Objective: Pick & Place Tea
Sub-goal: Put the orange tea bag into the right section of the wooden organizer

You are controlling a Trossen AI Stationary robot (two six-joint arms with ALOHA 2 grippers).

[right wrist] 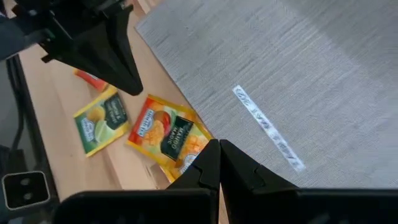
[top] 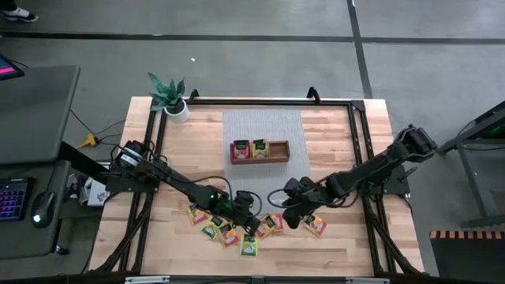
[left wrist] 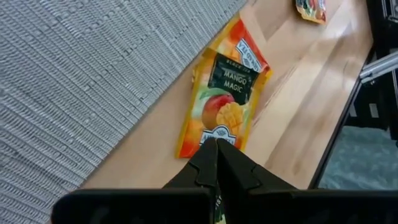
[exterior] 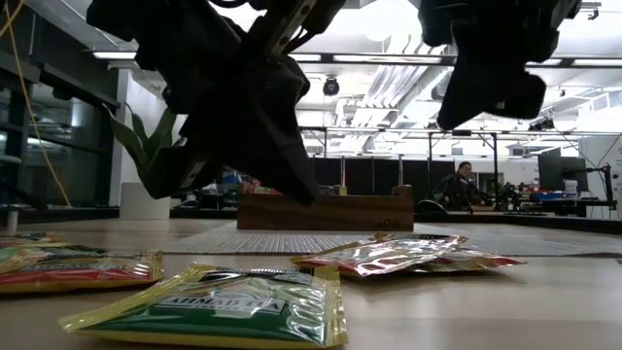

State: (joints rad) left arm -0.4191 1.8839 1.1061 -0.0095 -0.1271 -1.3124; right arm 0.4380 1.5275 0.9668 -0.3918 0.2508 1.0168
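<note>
Tea packets lie scattered on the near part of the tabletop, and a few already sit in the wooden tray farther off. Left tool hangs just above the pile with its fingers pressed together, empty, a mango packet right ahead of it beside the grey mat. Right tool hovers nearby, likewise closed and empty. The step looks like reaching for a pick; next, one tool must open and descend over a packet.
</note>
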